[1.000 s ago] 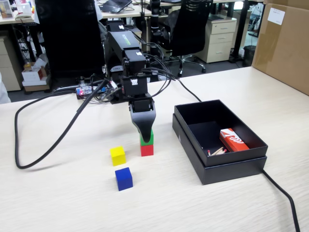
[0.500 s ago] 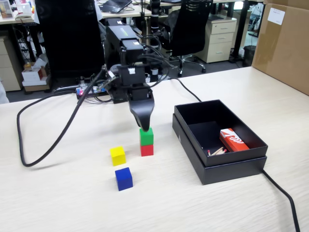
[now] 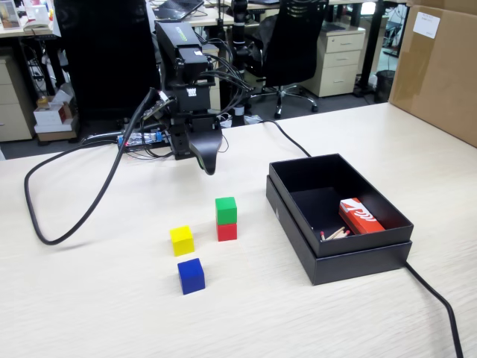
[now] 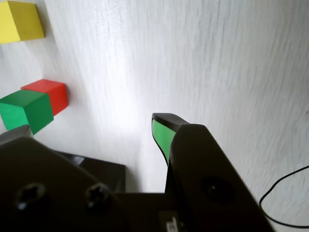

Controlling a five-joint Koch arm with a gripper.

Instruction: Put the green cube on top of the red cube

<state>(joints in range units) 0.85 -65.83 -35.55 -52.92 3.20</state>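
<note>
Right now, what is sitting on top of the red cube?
The green cube sits on the red cube, covering its top face, which cannot be seen. The gripper hangs apart behind them, holding nothing.

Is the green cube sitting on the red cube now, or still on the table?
On it. In the fixed view the green cube rests squarely atop the red cube, and the gripper hangs clear behind them, holding nothing.

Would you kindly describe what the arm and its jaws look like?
The arm is black and boxy, with bundled black cables trailing off its base. The gripper tapers to a dark curved tip; the wrist view shows a green pad inside one jaw and screw heads on the housing.
</note>
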